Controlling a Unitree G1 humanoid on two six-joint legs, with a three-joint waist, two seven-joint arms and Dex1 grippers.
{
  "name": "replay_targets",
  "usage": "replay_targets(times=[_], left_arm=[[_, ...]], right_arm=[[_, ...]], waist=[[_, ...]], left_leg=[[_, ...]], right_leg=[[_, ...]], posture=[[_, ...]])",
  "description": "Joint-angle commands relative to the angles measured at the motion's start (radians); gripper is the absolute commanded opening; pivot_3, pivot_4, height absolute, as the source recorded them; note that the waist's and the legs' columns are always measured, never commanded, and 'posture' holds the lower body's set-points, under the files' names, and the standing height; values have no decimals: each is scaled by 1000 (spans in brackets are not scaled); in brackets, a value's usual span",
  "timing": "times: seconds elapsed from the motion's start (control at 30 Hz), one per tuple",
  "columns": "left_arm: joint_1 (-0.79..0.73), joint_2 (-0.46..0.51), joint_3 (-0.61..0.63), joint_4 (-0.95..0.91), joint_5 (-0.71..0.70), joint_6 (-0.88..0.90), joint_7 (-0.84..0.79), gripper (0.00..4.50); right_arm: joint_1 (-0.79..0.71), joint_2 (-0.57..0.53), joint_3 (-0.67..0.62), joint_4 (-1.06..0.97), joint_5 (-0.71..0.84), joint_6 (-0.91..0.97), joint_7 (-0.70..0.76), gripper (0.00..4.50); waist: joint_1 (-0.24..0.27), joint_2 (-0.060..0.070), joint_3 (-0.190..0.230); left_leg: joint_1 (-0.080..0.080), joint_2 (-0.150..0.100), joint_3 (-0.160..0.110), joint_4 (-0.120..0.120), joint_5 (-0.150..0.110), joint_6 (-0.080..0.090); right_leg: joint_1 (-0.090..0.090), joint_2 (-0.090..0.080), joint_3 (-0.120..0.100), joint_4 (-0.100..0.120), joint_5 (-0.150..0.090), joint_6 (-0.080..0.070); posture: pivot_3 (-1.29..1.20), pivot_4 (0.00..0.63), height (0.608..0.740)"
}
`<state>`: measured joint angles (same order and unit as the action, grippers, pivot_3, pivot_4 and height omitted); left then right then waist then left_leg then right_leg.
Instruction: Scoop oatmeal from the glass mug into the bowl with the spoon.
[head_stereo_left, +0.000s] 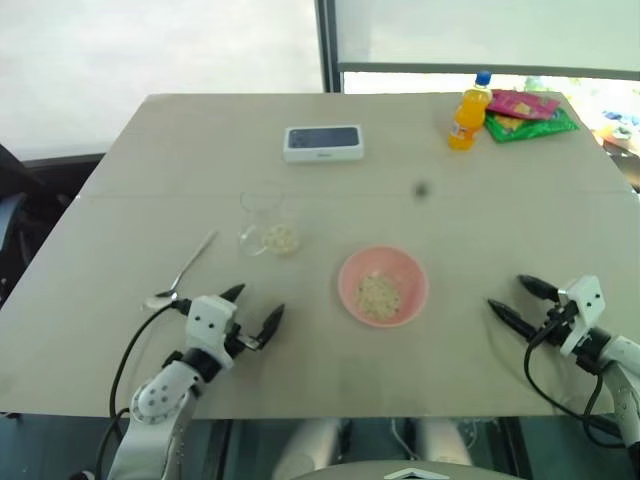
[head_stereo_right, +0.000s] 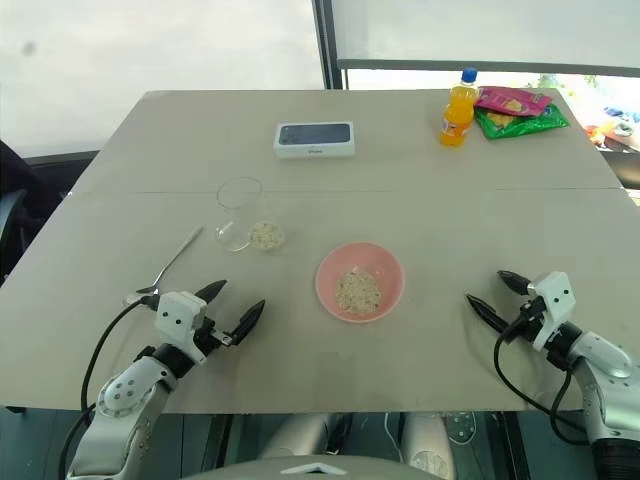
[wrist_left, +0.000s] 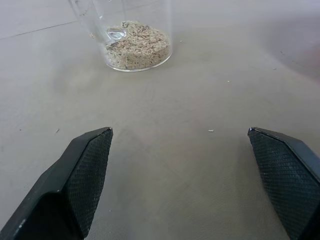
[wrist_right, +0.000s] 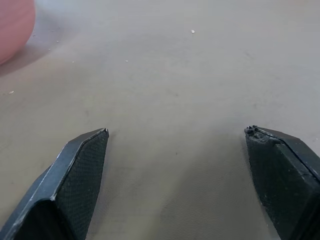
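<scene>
Nearest the camera, the left pincer (head_stereo_left: 256, 306) and the right pincer (head_stereo_left: 510, 299) are held low over the near edge of the worktop (head_stereo_left: 120, 160), each with its two black fingers spread wide apart and nothing between them; the posture is judged to be one of readiness, with neither arm yet committed to a grasp. Just beyond and outside the left pincer, the spoon (head_stereo_left: 183, 271) is laid flat on the worktop, its oval end nearest the pincer and its handle running away toward the glass mug; it is untouched, and its nearness to the left pincer suggests that this arm is meant to take it up. Between the two arms, slightly farther off, the bowl (head_stereo_left: 384, 286) is set upright, and a small heap of pale flakes is seen in its middle. Beyond the spoon stands the glass mug (head_stereo_left: 266, 226), with the oatmeal (wrist_left: 136, 45) lying as a thin layer over its bottom, directly ahead of the left pincer in the wrist view. Mug and bowl are placed near each other, so that each transfer can be kept short. Farther back lie a white box (head_stereo_left: 323, 142), an orange bottle (head_stereo_left: 469, 113) and snack packets (head_stereo_left: 528, 113), well apart from the task's things.
</scene>
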<state>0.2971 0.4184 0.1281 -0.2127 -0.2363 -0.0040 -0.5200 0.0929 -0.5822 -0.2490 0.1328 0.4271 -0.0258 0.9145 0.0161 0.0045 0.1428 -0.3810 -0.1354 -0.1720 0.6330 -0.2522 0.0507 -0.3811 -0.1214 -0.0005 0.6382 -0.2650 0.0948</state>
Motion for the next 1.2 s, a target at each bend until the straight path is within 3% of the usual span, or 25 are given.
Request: replay_targets(times=[0.03, 0.37, 0.73, 0.97, 1.2], left_arm=[[18, 3, 10, 12, 10, 10, 2, 4500], [9, -9, 1, 15, 11, 20, 14, 4500], [-2, -10, 40, 11, -23, 18, 12, 4500], [4, 4, 116, -30, -77, 57, 29, 4500], [-22, 63, 259, -176, -179, 239, 85, 4500]], right_arm=[[-8, 0, 4, 77, -19, -29, 29, 4400], [-77, 1, 8, 271, -53, -154, 91, 4400], [-93, -8, 19, 234, -46, -134, 110, 4400], [-88, -64, 54, -26, 19, 21, 170, 4400], [-179, -181, 57, -404, 279, 369, 194, 4400]], waist=[[0, 0, 0], [0, -7, 0], [0, -8, -1], [-1, -3, 4], [1, -1, 13]], left_leg=[[0, 0, 0, 0, 0, 0], [1, 0, 1, 1, 0, 0], [1, 0, 1, 1, 0, 0], [-2, 1, 1, 1, 0, 0], [-16, 1, 2, 4, 6, -1]], right_leg=[[0, 0, 0, 0, 0, 0], [1, 1, -1, 0, 1, -1], [1, 1, 0, 1, 1, -2], [-3, 1, 2, 2, 1, -2], [-16, 1, 3, 4, 3, -4]], posture=[[0, 150, 740], [0, 150, 740], [0, 150, 740], [0, 150, 740], [0, 150, 740]])
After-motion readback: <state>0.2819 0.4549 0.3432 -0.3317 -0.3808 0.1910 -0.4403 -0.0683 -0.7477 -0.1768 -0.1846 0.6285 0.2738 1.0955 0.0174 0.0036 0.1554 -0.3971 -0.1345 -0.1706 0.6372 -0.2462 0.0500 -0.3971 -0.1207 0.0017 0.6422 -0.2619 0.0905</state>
